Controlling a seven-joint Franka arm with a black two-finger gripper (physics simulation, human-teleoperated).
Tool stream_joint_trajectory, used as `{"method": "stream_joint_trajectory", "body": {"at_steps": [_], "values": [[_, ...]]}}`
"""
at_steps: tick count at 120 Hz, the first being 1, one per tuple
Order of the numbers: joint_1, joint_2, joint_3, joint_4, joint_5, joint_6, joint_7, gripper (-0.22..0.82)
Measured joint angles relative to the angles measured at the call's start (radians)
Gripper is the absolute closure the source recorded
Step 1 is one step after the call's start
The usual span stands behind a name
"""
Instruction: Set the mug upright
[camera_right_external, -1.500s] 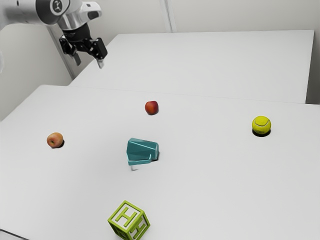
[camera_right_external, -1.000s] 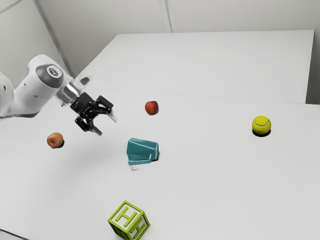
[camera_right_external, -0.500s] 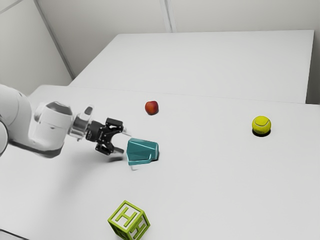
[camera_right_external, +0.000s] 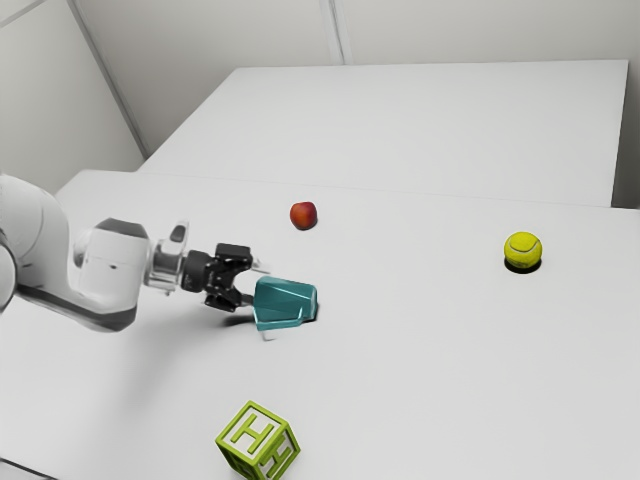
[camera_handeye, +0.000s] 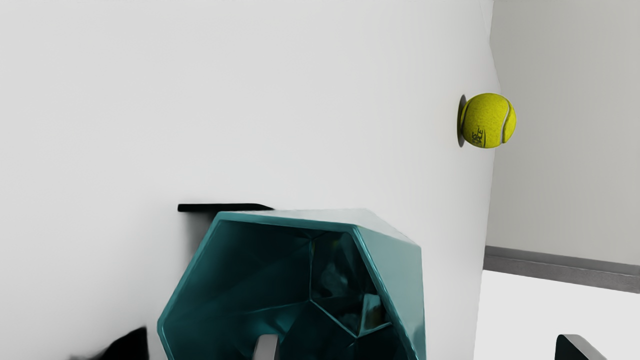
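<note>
The teal mug (camera_right_external: 286, 303) lies on its side on the white table (camera_right_external: 430, 350), its mouth toward the exterior view's left. My gripper (camera_right_external: 256, 284) is right at that mouth, with its fingers spread. Seen from the wrist, the mug (camera_handeye: 390, 270) has its hollow facing the hand. One fingertip of the gripper (camera_handeye: 419, 347) overlaps the opening, while the other stands outside beyond the mug's wall, which runs between them. The fingers do not pinch the wall from both sides.
A red fruit (camera_right_external: 303, 215) sits behind the mug, and a green letter block (camera_right_external: 258, 440) is nearer the exterior view's front. A tennis ball (camera_right_external: 523, 250) rests toward the exterior view's right, also seen from the wrist as a yellow ball (camera_handeye: 488, 120).
From high at the exterior view's upper left, my arm has swung down and forward until the gripper reached the mug's mouth. The arm now covers the orange fruit. The mug has not moved.
</note>
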Motion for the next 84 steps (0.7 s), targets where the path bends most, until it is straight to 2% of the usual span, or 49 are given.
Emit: {"method": "stream_joint_trajectory", "body": {"at_steps": [28,33,48,56,68,84], "values": [[-0.002,0.0,-0.041,-0.001,-0.065,0.019,0.057,0.02],[-0.002,-0.001,-0.044,-0.001,-0.071,0.023,0.065,0.09],[-0.002,-0.001,-0.046,-0.002,-0.081,0.03,0.084,0.41],[-0.001,-0.003,-0.046,-0.002,-0.083,0.032,0.091,0.53],[-0.001,-0.009,-0.047,-0.001,-0.088,0.035,0.099,0.65],[-0.001,-0.011,-0.058,0.005,-0.094,0.039,0.104,0.71]]}}
